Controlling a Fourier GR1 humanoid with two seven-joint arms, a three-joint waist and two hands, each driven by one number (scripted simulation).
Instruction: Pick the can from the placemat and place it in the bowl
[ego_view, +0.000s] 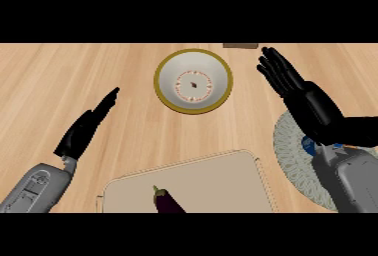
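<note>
R hand (299, 95) open over placemat (291, 167), 4 o'clock; can (307, 145) mostly hidden beneath. L hand (88, 125) open, 8 o'clock. Rec: lower, wrap can squarely before lifting.

Bowl (193, 81): round, white inside, dull gold rim, ring of small reddish marks around the inner floor, one dark spot at the centre. Upright, opening upward. Far centre of the scene.

Placemat (290, 150): round, pale grey-green, woven texture with fine radiating strands. Flat, at the near right, largely covered; only the left part of the disc in view. Well apart from the bowl, nearer and to its right.

Can (308, 145): on the placemat, mostly hidden; only a small blue-and-white patch showing. Upright or lying: cannot tell. Well apart from the bowl.
</note>
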